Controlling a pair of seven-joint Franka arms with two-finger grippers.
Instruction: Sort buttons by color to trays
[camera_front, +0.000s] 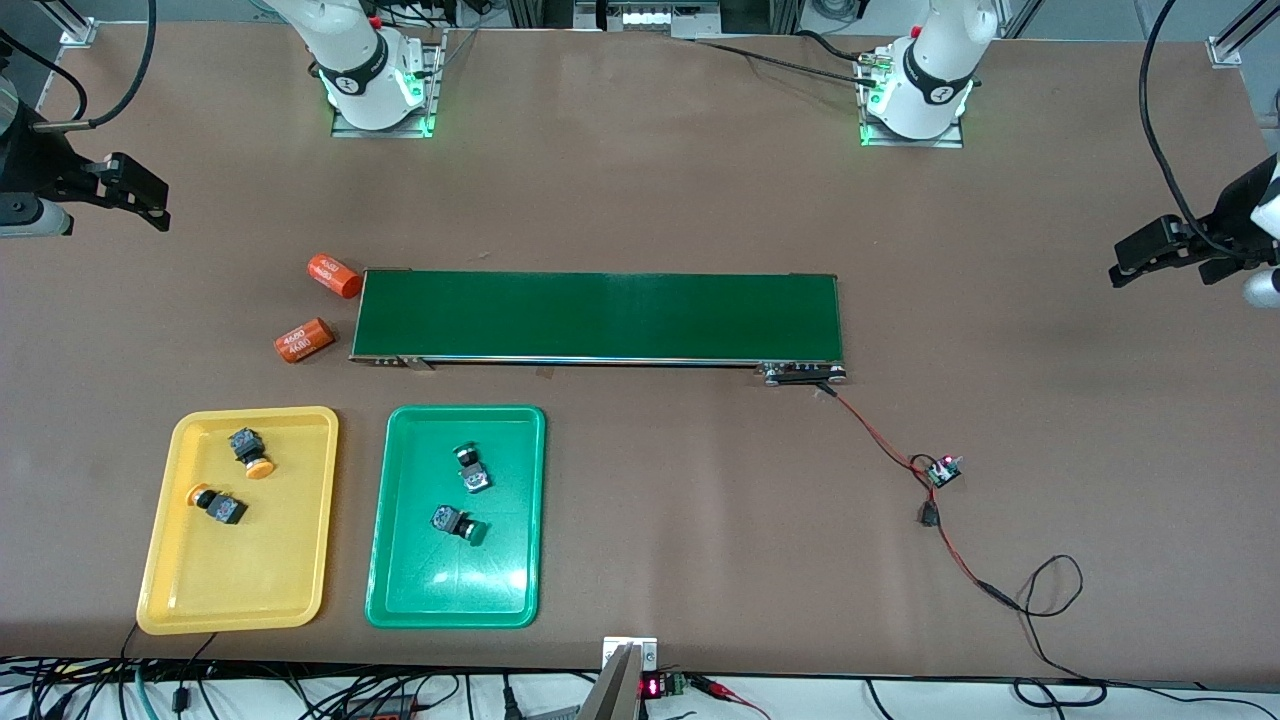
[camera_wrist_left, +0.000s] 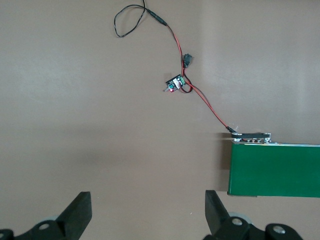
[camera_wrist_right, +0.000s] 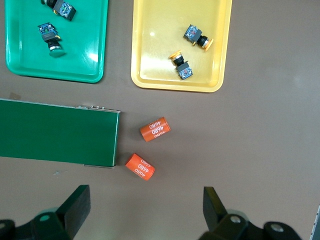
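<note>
Now, right hand (camera_front: 135, 195): fingers spread wide, empty, hanging over bare surface (camera_front: 1000, 300) at its own arm's end, waiting.
Left hand (camera_front: 1150, 255): fingers wide apart too, empty, over bare surface near the conveyor belt (camera_front: 600, 315) end.
Yellow buttons (camera_front: 250, 452): both lying on their sides in the yellow tray (camera_front: 165, 560), caps pointing different ways.
Green buttons (camera_front: 470, 468): both tipped over in the green tray (camera_front: 400, 590), long axes running body to cap.
Handling: likely light, rigid plastic; round caps look slippery, so the blocky body offers the flatter grip.
Progress: sorting looks complete.
Extras: two orange cylinders (camera_front: 332, 276) lie beside the belt.
</note>
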